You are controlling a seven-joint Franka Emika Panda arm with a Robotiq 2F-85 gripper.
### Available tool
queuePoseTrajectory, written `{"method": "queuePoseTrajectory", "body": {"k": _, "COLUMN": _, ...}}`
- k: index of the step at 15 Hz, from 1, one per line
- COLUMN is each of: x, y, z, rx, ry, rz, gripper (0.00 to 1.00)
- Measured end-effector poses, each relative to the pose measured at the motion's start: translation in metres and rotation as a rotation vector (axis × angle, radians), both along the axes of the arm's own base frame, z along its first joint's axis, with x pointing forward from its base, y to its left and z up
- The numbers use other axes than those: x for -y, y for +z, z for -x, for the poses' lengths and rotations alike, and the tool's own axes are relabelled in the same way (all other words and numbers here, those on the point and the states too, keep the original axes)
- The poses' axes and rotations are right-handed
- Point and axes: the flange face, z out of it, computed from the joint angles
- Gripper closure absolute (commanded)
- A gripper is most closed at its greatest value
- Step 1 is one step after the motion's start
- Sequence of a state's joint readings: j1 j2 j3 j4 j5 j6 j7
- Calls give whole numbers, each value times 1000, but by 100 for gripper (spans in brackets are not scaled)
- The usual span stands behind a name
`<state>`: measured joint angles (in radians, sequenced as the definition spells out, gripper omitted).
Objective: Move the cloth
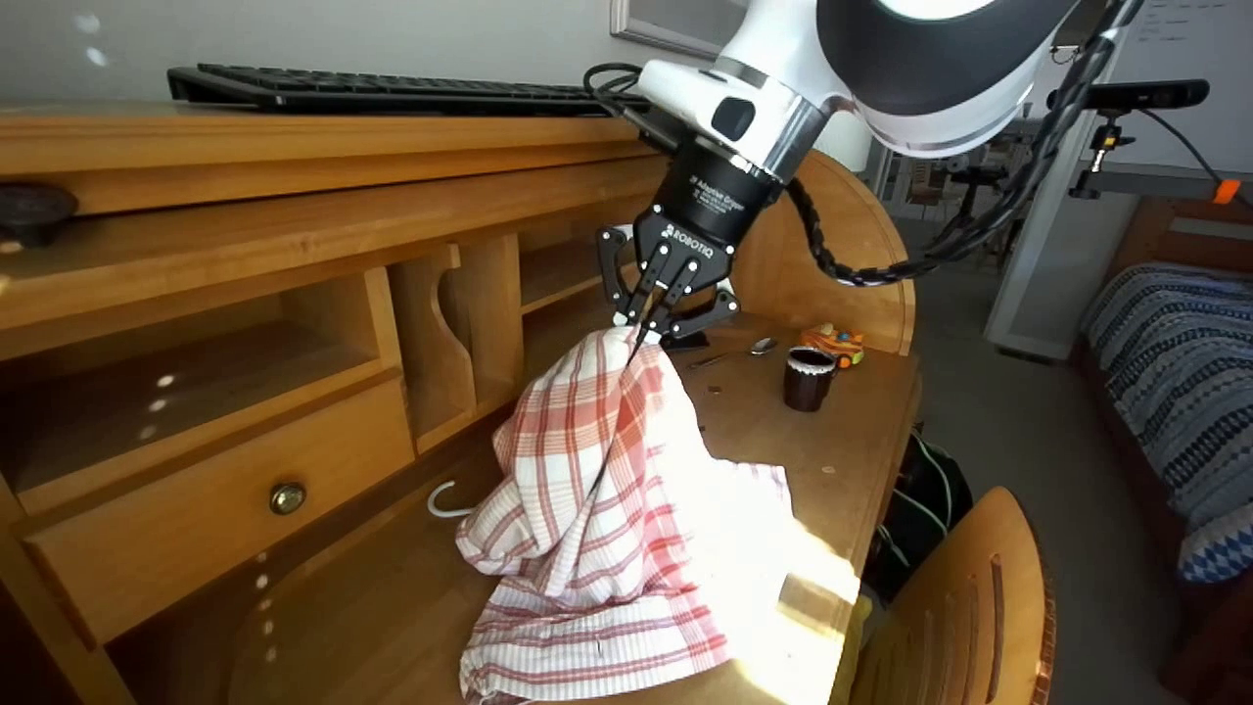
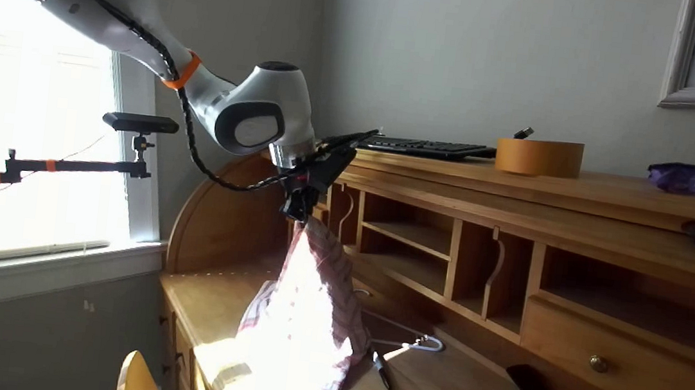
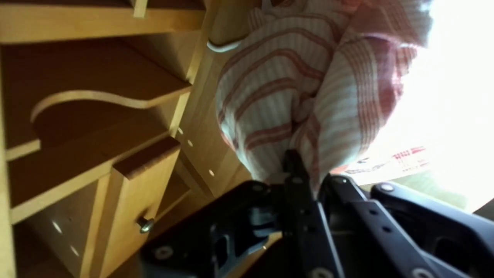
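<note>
The cloth [image 1: 578, 460] is white with red plaid stripes. It hangs as a tall peak from my gripper [image 1: 638, 331], and its lower part spreads over the wooden desk top [image 1: 362, 607]. In an exterior view the cloth [image 2: 341, 285] is partly washed out by sunlight. My gripper [image 2: 298, 214] points down and is shut on the top of the cloth. In the wrist view the cloth [image 3: 278, 85] is pinched between the fingers [image 3: 310, 175] and drapes away below. The fingertips are partly hidden by folds.
A white hanger [image 2: 432, 344] lies partly under the cloth, with a pen [image 2: 380, 371] nearby. A dark cup [image 1: 810, 382], a spoon [image 1: 762, 346] and an orange toy [image 1: 832, 345] stand farther along the desk. Cubbies and a drawer [image 1: 235, 480] line the back. A chair [image 1: 964, 607] is in front.
</note>
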<state>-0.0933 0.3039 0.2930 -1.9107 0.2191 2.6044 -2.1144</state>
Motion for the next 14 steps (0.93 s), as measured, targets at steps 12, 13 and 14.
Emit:
{"method": "queuePoseTrajectory", "body": {"k": 12, "x": -11, "y": -95, "z": 39, "rx": 69, "ry": 588, "rz": 135, "gripper": 98}}
{"method": "queuePoseTrajectory", "body": {"k": 13, "x": -11, "y": -103, "z": 39, "rx": 86, "ry": 623, "rz": 148, "gripper": 98}}
{"method": "queuePoseTrajectory", "body": {"k": 14, "x": -11, "y": -112, "z": 39, "rx": 97, "ry": 656, "rz": 174, "gripper": 98}}
